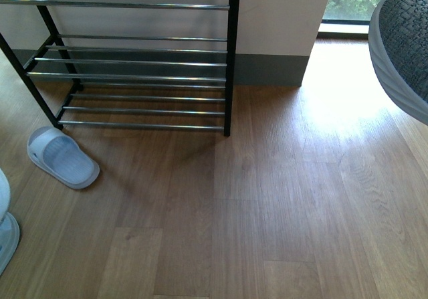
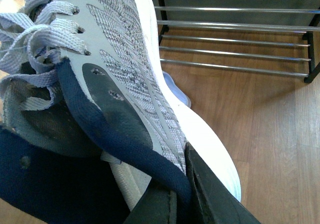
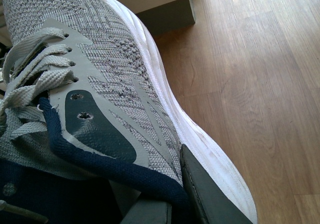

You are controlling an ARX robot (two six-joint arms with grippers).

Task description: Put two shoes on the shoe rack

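Left gripper [image 2: 182, 184] is clamped on the navy collar of one grey sneaker [image 2: 130, 58], and the right gripper [image 3: 177, 189] has the second sneaker [image 3: 115, 68] pinched the same way, both up off the wood floor [image 1: 281, 205]. So I'd say pickup is done, but neither one is on the shoe rack [image 1: 134, 61] yet. A pale blue slide [image 1: 61, 157] sits on the floor just beside the rack.

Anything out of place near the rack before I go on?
One pale blue slide sandal lies on the floor by the shoe rack, angled to it, and another lies farther out. Nothing else stands out.
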